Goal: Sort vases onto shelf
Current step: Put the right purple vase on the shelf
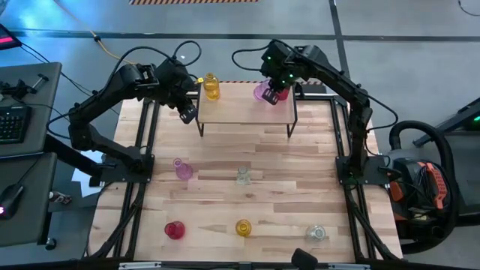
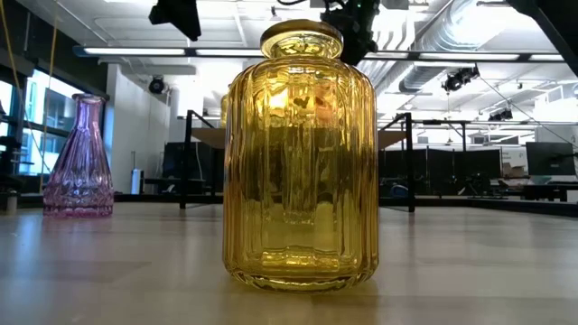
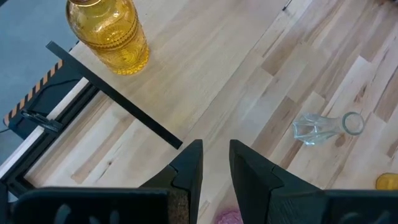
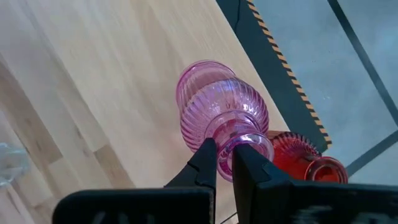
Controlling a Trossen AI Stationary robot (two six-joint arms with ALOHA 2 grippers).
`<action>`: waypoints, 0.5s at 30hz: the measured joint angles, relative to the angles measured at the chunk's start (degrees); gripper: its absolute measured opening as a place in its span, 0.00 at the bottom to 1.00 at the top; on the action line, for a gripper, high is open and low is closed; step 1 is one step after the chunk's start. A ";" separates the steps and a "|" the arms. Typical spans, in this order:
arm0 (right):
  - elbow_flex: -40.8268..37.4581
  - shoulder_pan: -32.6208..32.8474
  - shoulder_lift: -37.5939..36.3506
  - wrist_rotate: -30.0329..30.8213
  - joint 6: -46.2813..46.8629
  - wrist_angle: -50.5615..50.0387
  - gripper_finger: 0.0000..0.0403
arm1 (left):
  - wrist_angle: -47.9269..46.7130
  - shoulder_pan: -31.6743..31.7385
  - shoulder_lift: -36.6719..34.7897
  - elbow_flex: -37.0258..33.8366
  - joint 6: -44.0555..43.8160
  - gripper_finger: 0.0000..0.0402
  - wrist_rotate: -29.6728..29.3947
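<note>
Yellow vase stood on the shelf, right gripper fingers pinched the pink vase neck over the shelf's right end, left gripper narrow and empty, five vases remained on the surface.

A grey concrete floor surrounds the light-wood plank bench, with a strip of orange-and-black hazard tape lying beyond the bench's far edge. Past the left edge sits a dark desk carrying a black keyboard. Level across the bench, the room is an open workshop: long white ceiling light strips, exposed silver ducting, bright windows at left, and dark monitors at right.
</note>
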 joint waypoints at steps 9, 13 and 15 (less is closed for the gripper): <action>-0.02 0.00 1.06 -0.01 -2.26 0.82 0.00 | 0.00 0.00 -0.04 0.00 -0.07 0.18 0.00; -0.04 0.00 1.35 0.23 -2.64 1.64 0.00 | 0.00 0.00 -0.04 0.00 -0.15 0.18 0.02; -0.04 0.00 1.35 0.23 -2.66 1.59 0.00 | 0.00 0.01 -0.04 0.00 -0.30 0.18 0.00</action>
